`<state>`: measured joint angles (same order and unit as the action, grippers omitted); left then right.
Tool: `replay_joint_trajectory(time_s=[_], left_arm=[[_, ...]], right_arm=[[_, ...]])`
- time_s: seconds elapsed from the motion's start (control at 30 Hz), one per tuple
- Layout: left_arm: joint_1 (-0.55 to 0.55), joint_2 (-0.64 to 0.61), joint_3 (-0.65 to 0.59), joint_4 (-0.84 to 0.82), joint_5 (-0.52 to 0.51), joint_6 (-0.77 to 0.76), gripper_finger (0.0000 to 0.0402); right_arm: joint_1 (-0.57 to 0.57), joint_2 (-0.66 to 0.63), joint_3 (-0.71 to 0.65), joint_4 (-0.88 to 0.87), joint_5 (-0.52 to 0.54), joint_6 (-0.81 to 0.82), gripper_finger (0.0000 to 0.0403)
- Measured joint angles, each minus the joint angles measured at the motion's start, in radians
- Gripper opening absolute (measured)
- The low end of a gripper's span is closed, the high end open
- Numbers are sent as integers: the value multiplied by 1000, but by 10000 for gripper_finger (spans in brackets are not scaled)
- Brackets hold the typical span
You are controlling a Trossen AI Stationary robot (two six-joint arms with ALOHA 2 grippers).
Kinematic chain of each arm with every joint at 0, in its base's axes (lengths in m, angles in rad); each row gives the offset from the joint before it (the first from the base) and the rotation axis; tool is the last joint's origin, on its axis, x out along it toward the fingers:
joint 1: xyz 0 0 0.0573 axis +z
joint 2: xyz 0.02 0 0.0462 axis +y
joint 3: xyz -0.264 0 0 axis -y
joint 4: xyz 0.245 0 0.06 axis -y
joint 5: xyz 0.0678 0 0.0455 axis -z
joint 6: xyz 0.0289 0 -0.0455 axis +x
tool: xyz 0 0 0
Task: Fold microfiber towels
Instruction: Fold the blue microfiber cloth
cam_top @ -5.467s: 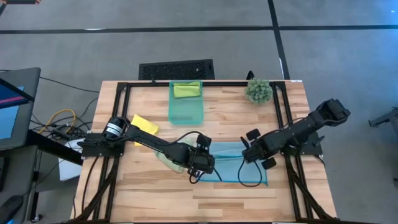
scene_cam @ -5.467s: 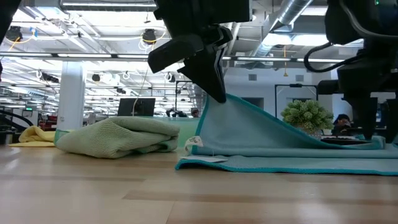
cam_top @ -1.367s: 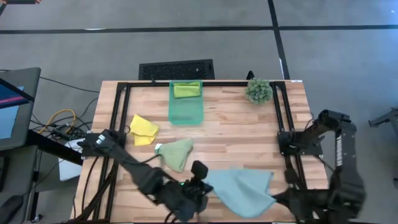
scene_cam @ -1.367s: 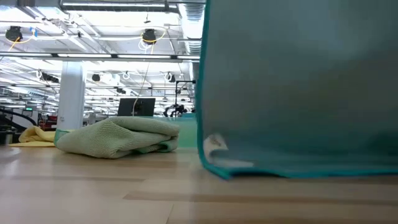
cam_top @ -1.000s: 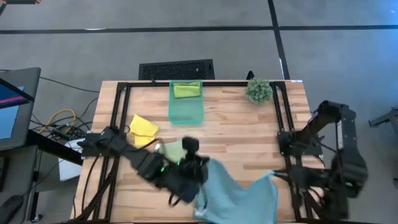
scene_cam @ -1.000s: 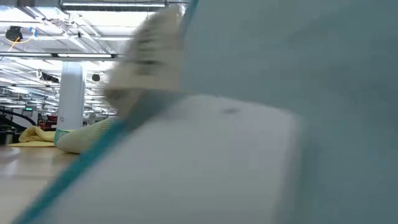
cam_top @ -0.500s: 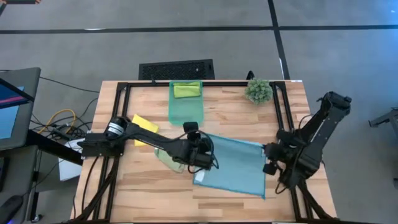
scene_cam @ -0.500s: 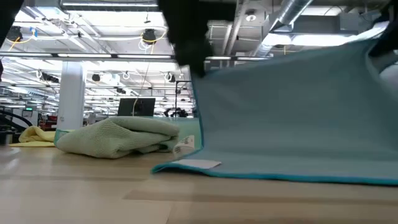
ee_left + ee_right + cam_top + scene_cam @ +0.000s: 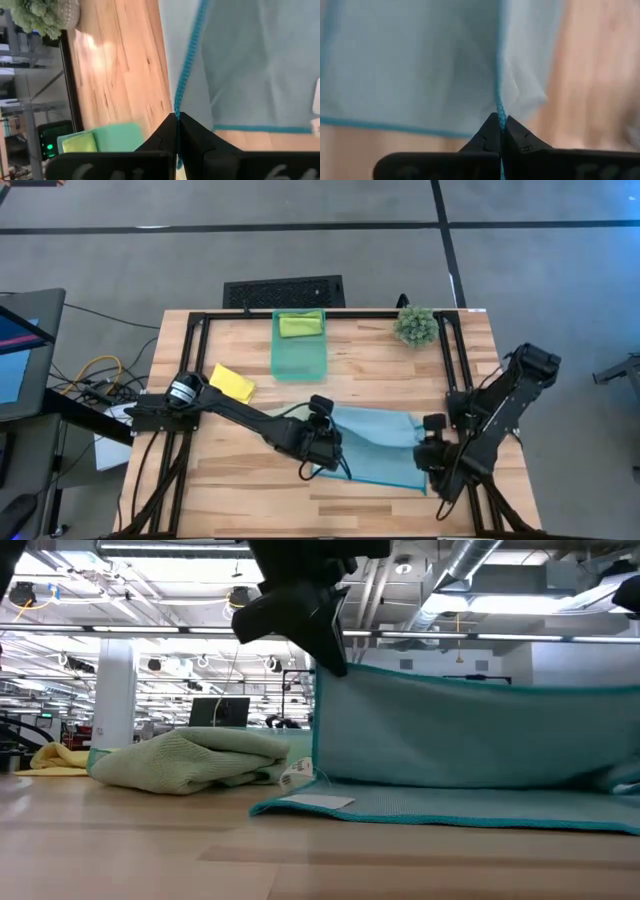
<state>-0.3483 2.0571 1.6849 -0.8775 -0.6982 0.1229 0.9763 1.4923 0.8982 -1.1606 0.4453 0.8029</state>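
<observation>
High view: blue towel (image 9: 375, 442) stretched crosswise between my grippers, long axis left to right, near edge on table (image 9: 400, 370). Left gripper (image 9: 322, 442) and right gripper (image 9: 430, 448) equally near, each at own corner.

Low view: far edge lifted, rest draped to wood; pale green towel (image 9: 190, 762) beside.

Left wrist view: jaws closed on teal hem.

Right wrist view: jaws pinch hem too.

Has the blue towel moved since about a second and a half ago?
Yes. In the high view the blue towel was at the table's near edge; now it hangs farther in, toward the bin, held by both grippers.
</observation>
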Motion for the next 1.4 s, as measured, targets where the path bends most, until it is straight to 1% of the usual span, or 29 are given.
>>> replay_joint_trajectory(time_s=[0.07, 0.13, 0.17, 0.23, 0.27, 0.3, 0.33, 0.37, 0.4, 0.47, 0.53, 0.6, 0.63, 0.67, 0.73, 0.8, 0.83, 0.9, 0.97, 1.03, 1.07, 1.1, 1.13, 1.2, 1.23, 1.3, 1.33, 1.37, 1.4], left_arm=[[7, 0, 13, -12, 3, 8, 0], [14, 0, 35, -26, -20, 22, 0], [18, 0, 46, -30, -52, 23, 0], [23, 0, 68, -29, -143, 27, 0], [26, 0, 77, -29, -193, 28, 0], [27, 0, 84, -29, -235, 27, 0], [27, 0, 91, -35, -256, 27, 0], [28, 0, 101, -50, -258, 24, 0], [27, 0, 112, -68, -244, 18, 0], [15, 0, 135, -104, -164, -6, 0], [-6, 0, 147, -143, -15, -40, 0], [-29, 0, 151, -170, 148, -80, 0], [-42, 0, 151, -172, 207, -91, 0], [-56, 0, 152, -171, 249, -96, 0], [-87, 0, 152, -169, 289, -95, 0], [-114, 0, 152, -152, 294, -69, 0], [-123, 0, 152, -135, 293, -53, 0], [-133, 0, 152, -107, 279, -41, 0], [-120, 0, 152, -100, 273, -53, 0], [-79, -1, 138, -92, 272, -72, 0], [-54, -1, 123, -88, 247, -72, 0], [-31, -1, 108, -83, 200, -71, 0], [-3, 0, 95, -77, 128, -72, 0], [54, 0, 75, -62, -62, -111, 0], [82, -1, 59, -44, -159, -140, 0], [134, -1, 29, -47, -308, -199, 0], [156, 0, 18, -58, -350, -222, 0], [174, 0, 7, -60, -372, -236, 0], [186, 0, -4, -51, -368, -238, 0]], right_arm=[[-13, 3, 0, -90, 7, 76, 12], [-35, -2, 1, -204, 57, 193, 13], [-46, -2, 7, -270, 104, 260, 13], [-58, -2, 20, -391, 232, 418, 12], [-59, -3, 25, -424, 292, 484, 11], [-62, -5, 30, -414, 340, 502, 11], [-68, -11, 32, -386, 377, 480, 11], [-69, -23, 36, -358, 389, 446, 11], [-69, -33, 47, -337, 385, 409, 12], [-69, -44, 68, -255, 342, 315, 15], [-55, -58, 83, -168, 248, 199, 18], [-36, -73, 102, -46, 127, 93, 19], [-24, -78, 106, 26, 59, 55, 19], [-11, -83, 109, 89, -9, 23, 18], [15, -93, 116, 230, -121, -32, 15], [45, -103, 117, 343, -172, -101, 13], [58, -109, 117, 363, -173, -131, 13], [61, -120, 117, 337, -115, -132, 13], [37, -129, 117, 210, -5, -48, 15], [-4, -128, 105, 63, 109, 76, 15], [-27, -126, 92, -9, 152, 134, 14], [-54, -120, 76, -71, 189, 196, 14], [-87, -112, 59, -122, 221, 282, 13], [-165, -112, 18, -224, 270, 499, 12], [-205, -113, -6, -252, 295, 556, 12], [-268, -110, -63, -241, 333, 567, 13], [-295, -110, -89, -235, 341, 549, 14], [-319, -110, -111, -225, 353, 516, 14], [-344, -111, -130, -204, 367, 468, 14]])
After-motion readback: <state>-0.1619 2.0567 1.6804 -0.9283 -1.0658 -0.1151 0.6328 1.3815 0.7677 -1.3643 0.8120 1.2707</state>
